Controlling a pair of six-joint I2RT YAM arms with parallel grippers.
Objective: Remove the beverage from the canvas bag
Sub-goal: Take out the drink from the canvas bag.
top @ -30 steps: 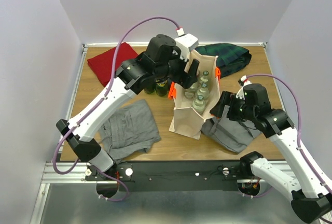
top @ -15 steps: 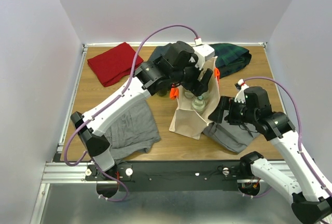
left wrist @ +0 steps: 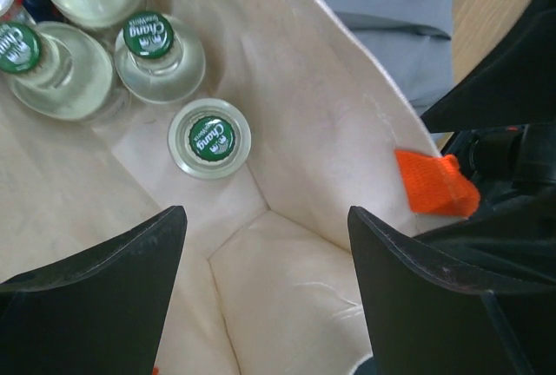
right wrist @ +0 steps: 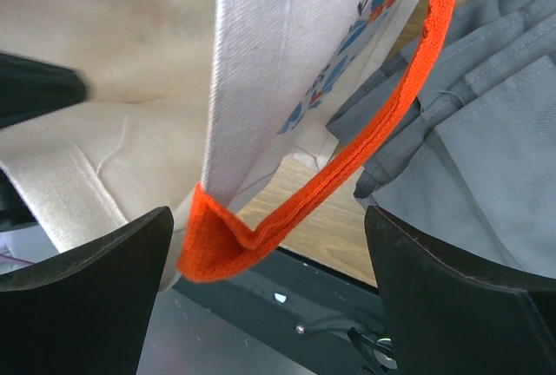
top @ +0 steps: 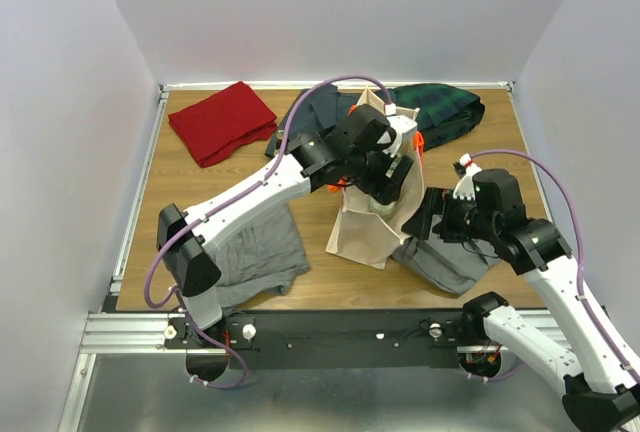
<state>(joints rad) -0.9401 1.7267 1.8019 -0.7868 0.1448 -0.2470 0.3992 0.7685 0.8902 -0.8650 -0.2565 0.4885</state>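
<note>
The beige canvas bag (top: pixel 362 230) stands upright mid-table, with orange handles (left wrist: pixel 436 186). My left gripper (top: pixel 387 178) hangs over its open top, jaws open and empty (left wrist: pixel 265 219). Below it in the left wrist view are four clear glass bottles, three with green caps in view, the nearest (left wrist: pixel 212 138) just beyond my fingertips, three more (left wrist: pixel 149 36) behind. My right gripper (top: pixel 422 214) is at the bag's right side, open (right wrist: pixel 268 219). The orange handle loop (right wrist: pixel 261 236) and the bag's wall edge (right wrist: pixel 278 71) lie between its jaws without being clamped.
Grey folded clothes (top: pixel 447 257) lie under the right gripper, and another grey garment (top: pixel 252 247) lies left of the bag. A red cloth (top: pixel 220 120), a navy cloth (top: pixel 312 112) and a dark green plaid cloth (top: pixel 447 110) lie along the back.
My left arm has moved lower over the bag's opening, hiding the bottles in the top view. The right gripper has stayed at the bag's right side.
</note>
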